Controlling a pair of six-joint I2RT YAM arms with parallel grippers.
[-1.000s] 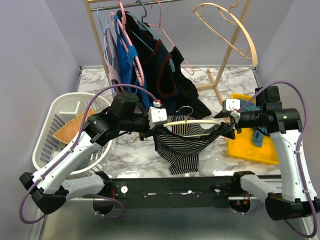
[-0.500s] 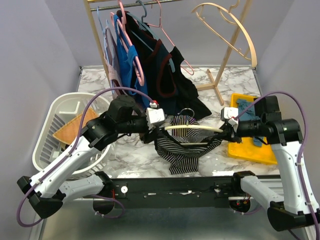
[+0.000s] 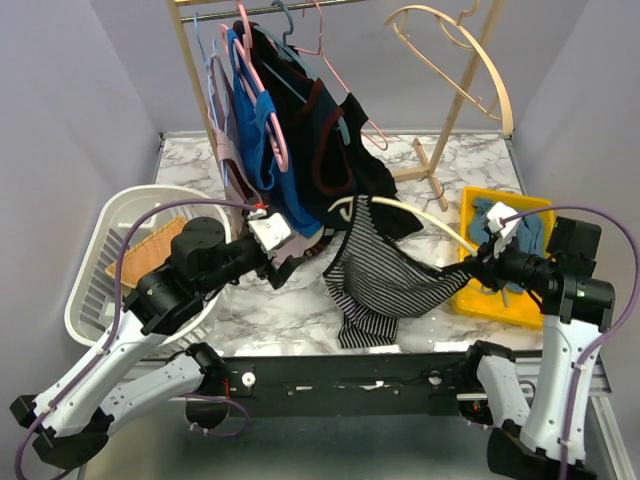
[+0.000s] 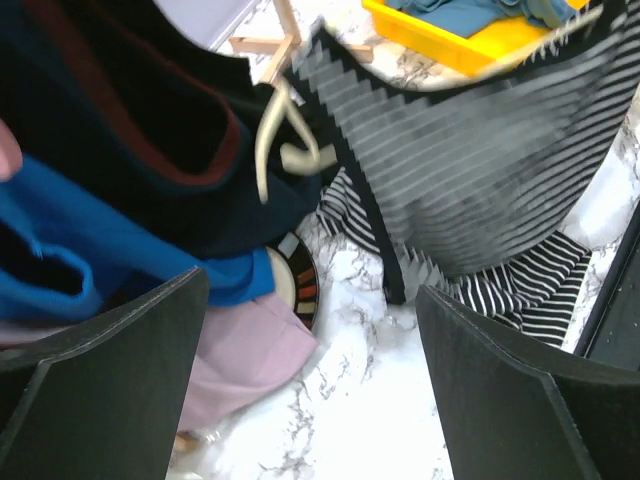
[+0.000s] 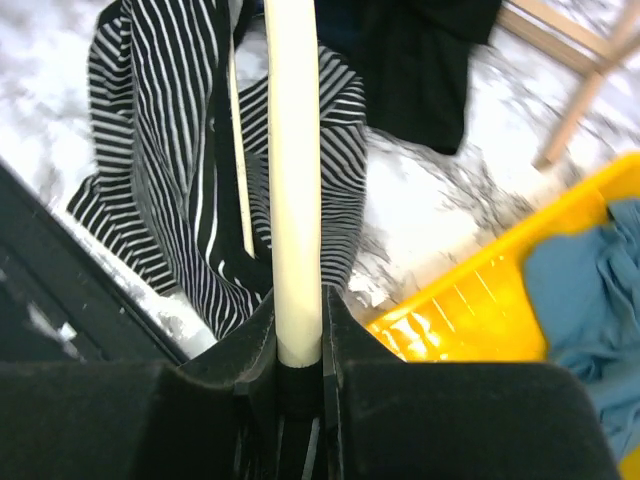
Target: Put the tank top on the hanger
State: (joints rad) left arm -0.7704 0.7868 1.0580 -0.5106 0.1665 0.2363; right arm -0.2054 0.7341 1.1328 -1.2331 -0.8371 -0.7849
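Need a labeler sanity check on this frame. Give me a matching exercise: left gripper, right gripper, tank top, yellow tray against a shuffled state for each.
1. left gripper
2. right gripper
3. tank top
4. yellow tray

A. hangs from the hanger
B. open, holding nothing
C. holds a blue cloth
D. clamped on the hanger's end

Pairs: 1-B, 2-D, 3-A, 4-C

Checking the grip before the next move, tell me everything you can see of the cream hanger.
The hanger is a thin, pale cream arch, wood by its look. It is off the table, tilted, one end clamped in the right gripper's shut jaws. The striped tank top drapes over it and hangs down below it. The open left gripper is clear of it.
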